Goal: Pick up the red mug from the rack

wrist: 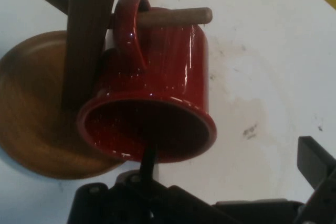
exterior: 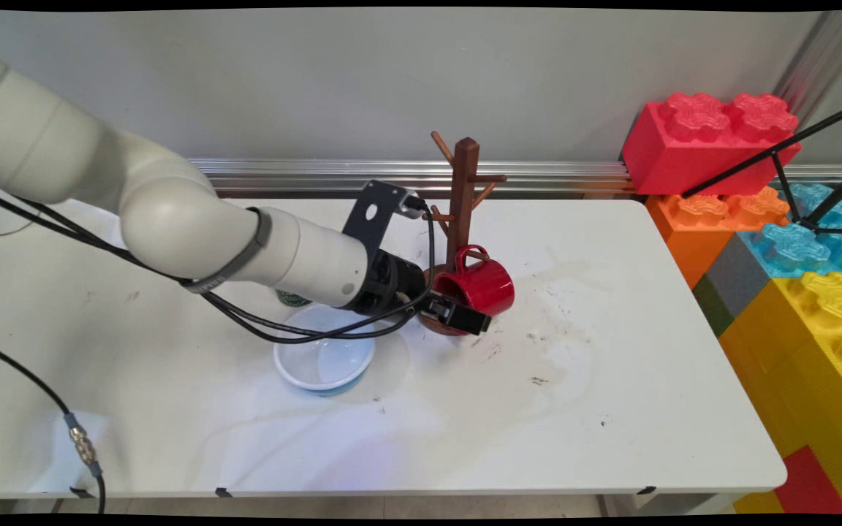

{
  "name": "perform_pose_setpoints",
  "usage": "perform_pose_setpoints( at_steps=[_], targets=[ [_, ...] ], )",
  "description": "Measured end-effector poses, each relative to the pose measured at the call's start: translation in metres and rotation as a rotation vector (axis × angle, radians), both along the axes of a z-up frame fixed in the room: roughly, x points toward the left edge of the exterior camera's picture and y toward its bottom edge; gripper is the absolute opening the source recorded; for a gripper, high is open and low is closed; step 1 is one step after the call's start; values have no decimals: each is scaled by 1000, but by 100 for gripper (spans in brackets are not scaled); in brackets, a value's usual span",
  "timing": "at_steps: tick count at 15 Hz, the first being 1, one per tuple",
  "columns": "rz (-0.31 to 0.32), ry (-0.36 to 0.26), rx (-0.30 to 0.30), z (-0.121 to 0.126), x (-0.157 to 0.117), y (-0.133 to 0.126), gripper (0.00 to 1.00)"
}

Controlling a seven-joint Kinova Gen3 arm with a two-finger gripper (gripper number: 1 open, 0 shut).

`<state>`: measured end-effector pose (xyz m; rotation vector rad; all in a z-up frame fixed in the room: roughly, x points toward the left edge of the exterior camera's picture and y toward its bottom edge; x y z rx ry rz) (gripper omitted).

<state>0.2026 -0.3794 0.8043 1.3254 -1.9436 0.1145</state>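
On the white table (exterior: pixel 611 409), near its far edge, stands a wooden mug tree (exterior: pixel 463 197). A red mug (exterior: pixel 481 283) hangs by its handle on a low peg, mouth tilted toward the claw (exterior: pixel 457 313). One finger (wrist: pixel 148 163) reaches inside the rim, the other stands outside, not visibly clamped. The mug looks glazed: rigid, slick, breakable, moderately heavy; the rim wall seems the soundest hold. A white bowl (exterior: pixel 324 359) sits nearby.

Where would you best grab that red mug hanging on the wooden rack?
By the rim of the red mug, coming from its open mouth, which tilts down toward the end effector. The handle is threaded on a peg of the rack, so it's taken.
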Motion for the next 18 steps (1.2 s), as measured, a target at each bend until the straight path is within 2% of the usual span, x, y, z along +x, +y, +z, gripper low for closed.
perform_pose_setpoints(
  at_steps=[10, 18],
  targets=[
    [33, 85, 14, -26, -14, -11, 100],
    [46, 136, 18, -34, -19, -16, 100]
  ],
)
